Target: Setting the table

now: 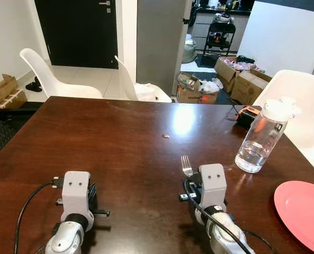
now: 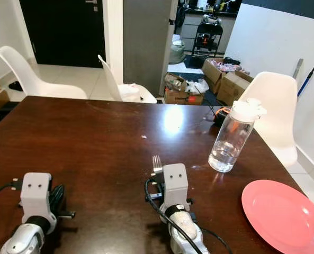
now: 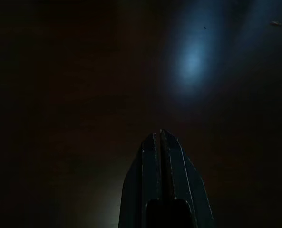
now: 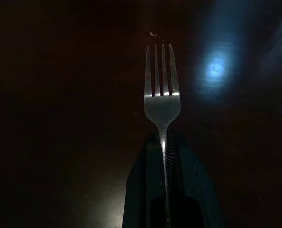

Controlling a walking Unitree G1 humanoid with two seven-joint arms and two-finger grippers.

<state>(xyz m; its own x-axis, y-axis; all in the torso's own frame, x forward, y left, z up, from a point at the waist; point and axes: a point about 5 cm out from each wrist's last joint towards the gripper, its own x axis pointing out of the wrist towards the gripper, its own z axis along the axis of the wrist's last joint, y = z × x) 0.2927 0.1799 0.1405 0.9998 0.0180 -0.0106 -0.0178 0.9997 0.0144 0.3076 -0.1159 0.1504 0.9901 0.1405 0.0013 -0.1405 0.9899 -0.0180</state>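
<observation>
Low over the dark wooden tabletop (image 1: 119, 137), a fork (image 4: 162, 90) is clamped by the right gripper (image 4: 165, 142), tines forward. Left gripper (image 3: 160, 137) fingers are pressed together, empty. Some water is held in the lidded clear bottle (image 1: 262, 135), beyond a pink plate (image 1: 304, 209).

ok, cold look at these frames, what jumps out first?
The fork clamped in the right gripper, tines pointing forward over the dark table. Then the pink plate at the table's near right edge and the clear bottle just beyond it. The left gripper is shut, holding nothing.
</observation>
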